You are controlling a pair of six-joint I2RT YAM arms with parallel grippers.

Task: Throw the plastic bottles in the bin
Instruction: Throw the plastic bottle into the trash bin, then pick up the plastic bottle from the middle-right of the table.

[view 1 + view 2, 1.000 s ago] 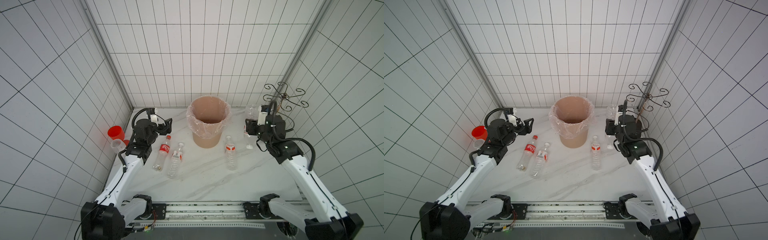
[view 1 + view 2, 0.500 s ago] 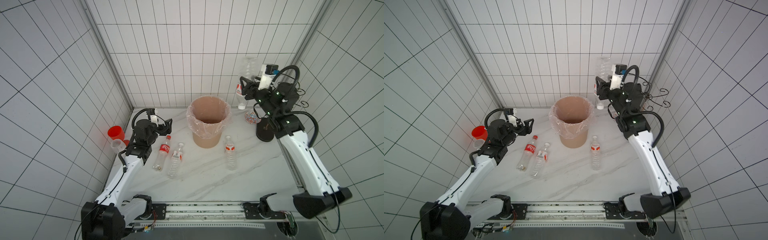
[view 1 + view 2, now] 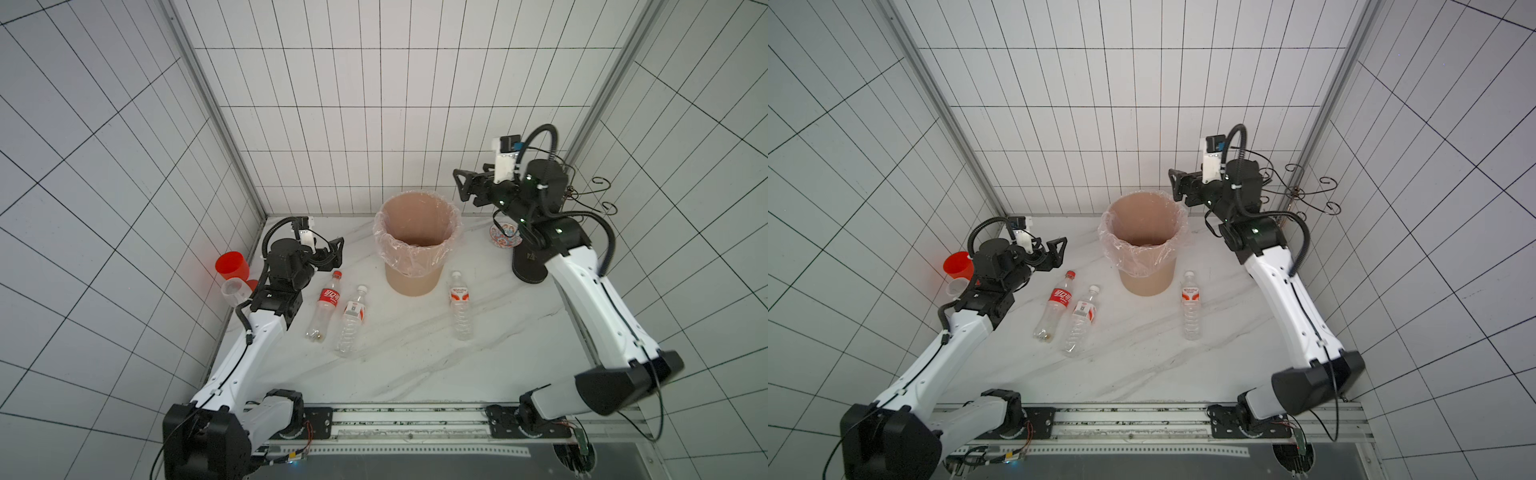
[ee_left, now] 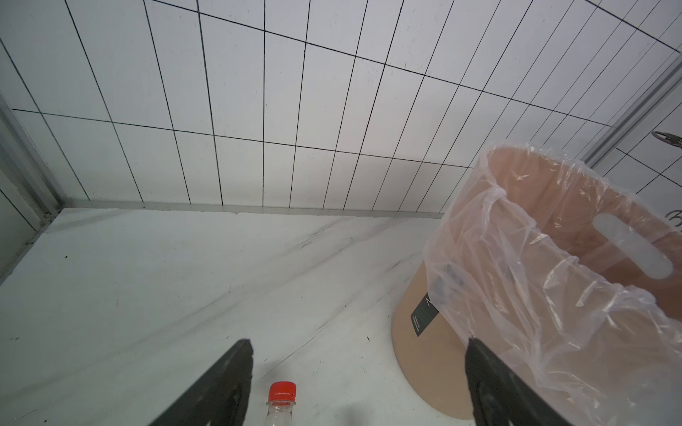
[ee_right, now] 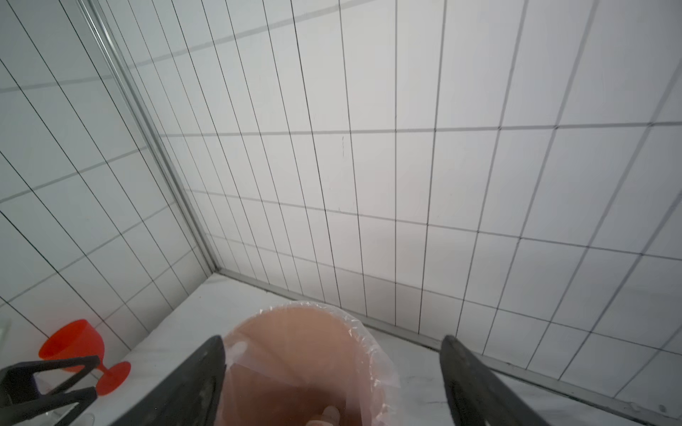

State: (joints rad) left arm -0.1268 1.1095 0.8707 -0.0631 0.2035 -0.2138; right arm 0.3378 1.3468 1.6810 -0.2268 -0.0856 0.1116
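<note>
right tool [image 3: 459,186] spread wide, raised beside bin [image 3: 411,282]

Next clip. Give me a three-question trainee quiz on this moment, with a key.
1. How many plastic bottles lie on the table outside the bin?
2. True or false: the right tool is shut on a bottle.
3. The bottle lying nearest the left tool has a cap of which colour? A. red B. blue C. green

Key
1. Three.
2. False: it is open, with nothing between its jaws.
3. A: it is the red-capped bottle.
</note>
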